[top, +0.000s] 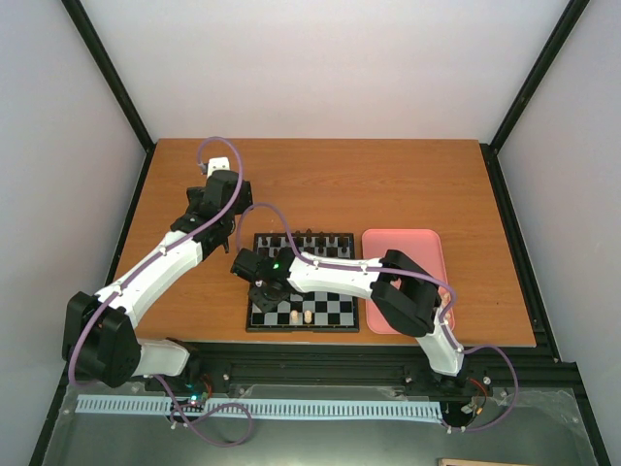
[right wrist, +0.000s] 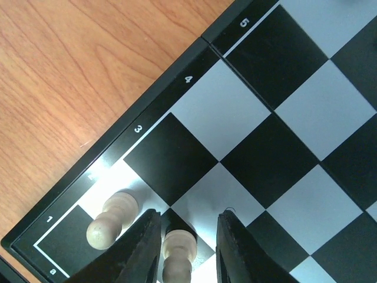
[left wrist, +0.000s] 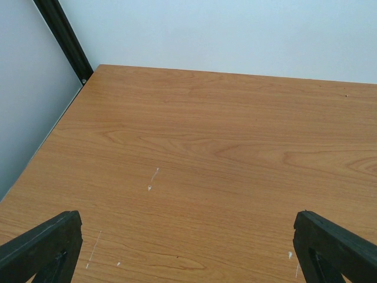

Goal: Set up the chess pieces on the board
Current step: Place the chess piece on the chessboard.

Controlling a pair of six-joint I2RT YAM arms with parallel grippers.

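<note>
The black and white board (top: 335, 309) lies at the table's near middle. Dark pieces (top: 309, 236) line its far row. At least four cream pieces (top: 301, 316) stand on its near rows. My right gripper (top: 260, 291) hangs low over the board's left near corner. In the right wrist view its fingers (right wrist: 138, 250) stand apart around an upright cream pawn (right wrist: 178, 254), with a gap on the pawn's right side. A second cream pawn (right wrist: 111, 218) stands just left of them, by the board's edge (right wrist: 147, 112). My left gripper (top: 215, 194) is left of the board; its wrist view shows it wide open (left wrist: 188, 253) and empty over bare wood.
A pink tray (top: 408, 243) lies right of the board, under my right arm's elbow. Black frame posts run along the table's left and right sides. In the left wrist view the table's far left corner (left wrist: 97, 68) meets the white walls.
</note>
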